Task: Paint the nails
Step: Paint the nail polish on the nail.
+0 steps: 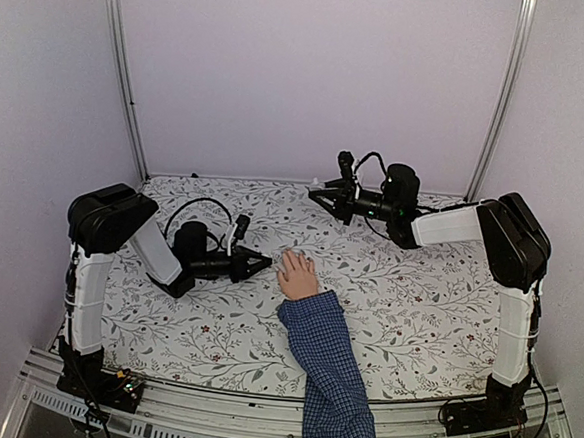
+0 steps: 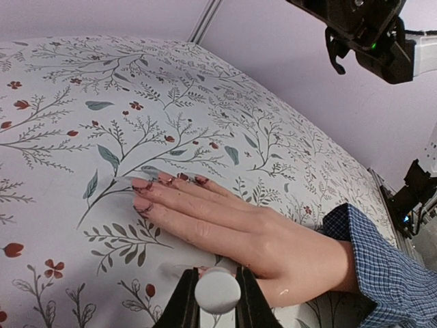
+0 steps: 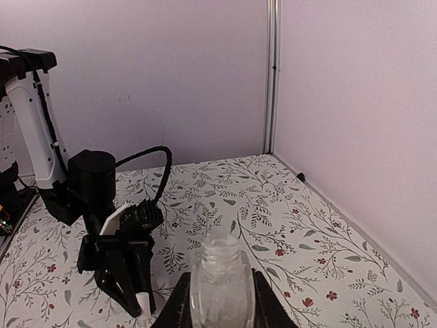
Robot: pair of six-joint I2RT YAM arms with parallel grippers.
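At the near edge of the table, a blue checked sleeve reaches in between the two arm bases, and its hand lies flat, palm down, on the cloth. The nails point away from the sleeve. From the left wrist, those that show carry reddish-pink colour that looks patchy and dark at the edges. The thumb tip is mostly hidden behind the gripper.

Just beside the thumb side, the left gripper is clamped on a small white round cap, probably the brush handle, though no bristles can be seen. Further back and well apart from the hand, the right gripper is closed around a clear, uncapped bottle held upright in the air.

The painting seems well under way, with touch-ups and the thumb likely left to do.

The table wears a white cloth printed with leafy sprigs and small red flowers. Plain lilac walls close it in, with metal rails in the back corners.
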